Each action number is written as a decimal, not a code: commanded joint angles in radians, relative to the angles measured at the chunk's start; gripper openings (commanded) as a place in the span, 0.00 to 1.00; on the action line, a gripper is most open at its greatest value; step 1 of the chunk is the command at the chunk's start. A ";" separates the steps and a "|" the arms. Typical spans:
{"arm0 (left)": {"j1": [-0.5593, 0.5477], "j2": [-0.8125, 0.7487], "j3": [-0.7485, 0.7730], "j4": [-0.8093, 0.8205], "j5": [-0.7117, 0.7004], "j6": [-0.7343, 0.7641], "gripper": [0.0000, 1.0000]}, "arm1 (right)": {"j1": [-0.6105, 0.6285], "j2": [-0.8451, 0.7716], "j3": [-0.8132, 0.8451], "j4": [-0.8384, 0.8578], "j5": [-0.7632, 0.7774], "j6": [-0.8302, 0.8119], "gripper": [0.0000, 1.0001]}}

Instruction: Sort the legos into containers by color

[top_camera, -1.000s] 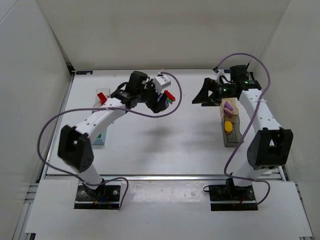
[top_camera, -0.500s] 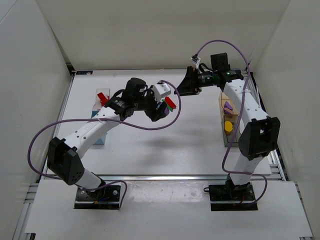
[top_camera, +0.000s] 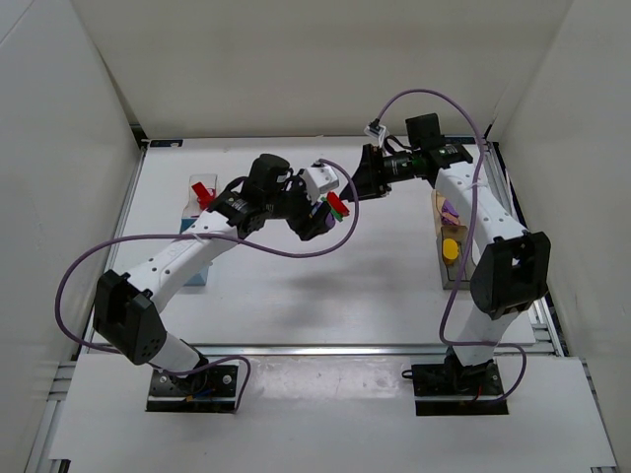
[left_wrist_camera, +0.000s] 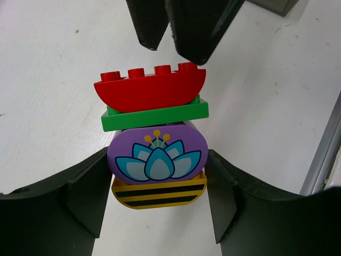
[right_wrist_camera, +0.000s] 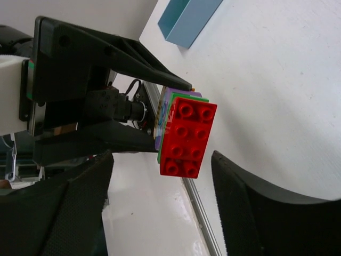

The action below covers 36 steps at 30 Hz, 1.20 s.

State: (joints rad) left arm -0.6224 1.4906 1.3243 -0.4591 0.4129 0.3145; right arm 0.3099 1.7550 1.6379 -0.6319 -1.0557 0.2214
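The stack of legos (left_wrist_camera: 154, 144) is clamped by the left gripper (left_wrist_camera: 158, 162). Its black fingers (left_wrist_camera: 85, 197) are pressed against the two sides of the purple brick (left_wrist_camera: 157, 154), which bears a lotus print. A green plate (left_wrist_camera: 154, 113) and a red rounded brick (left_wrist_camera: 149, 90) are stacked above the purple brick, and a yellow brick (left_wrist_camera: 159, 193) with black stripes sits below it. The stack is held in the air above the middle of the table (top_camera: 296, 296), somewhat nearer the far edge. The left arm (top_camera: 187, 251) is stretched diagonally from its base at the near left corner toward the centre. Its wrist is turned so that the red end of the stack is pointed at the right arm (top_camera: 488, 212).

The right gripper (right_wrist_camera: 161, 156) is spread open. Its fingers (right_wrist_camera: 250, 208) are just short of the red rounded brick, so nothing is gripped or touched. The right arm is raised from the near right corner and bent leftward close to the far edge.

Near the left edge a light blue container (right_wrist_camera: 186, 21) and a clear container (top_camera: 195, 183) are seen, a red lego (top_camera: 203, 189) lying in the clear one. Near the right edge purple legos (top_camera: 449, 209) lie in a tan container (top_camera: 437, 219). A yellow lego (top_camera: 451, 248) lies in a dark container (top_camera: 456, 276).
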 commanded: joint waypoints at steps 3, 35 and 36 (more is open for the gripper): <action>-0.017 -0.027 0.046 0.028 0.030 -0.002 0.43 | -0.002 -0.026 0.010 0.014 -0.018 -0.010 0.71; -0.022 -0.053 0.052 0.065 0.006 0.003 0.43 | 0.011 0.011 -0.020 0.017 0.003 -0.016 0.72; -0.022 -0.055 0.050 0.065 0.006 0.003 0.43 | 0.011 0.008 -0.020 0.017 0.005 -0.017 0.70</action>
State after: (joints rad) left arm -0.6392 1.4902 1.3376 -0.4236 0.4072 0.3138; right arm 0.3214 1.7756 1.6207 -0.6147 -1.0561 0.2237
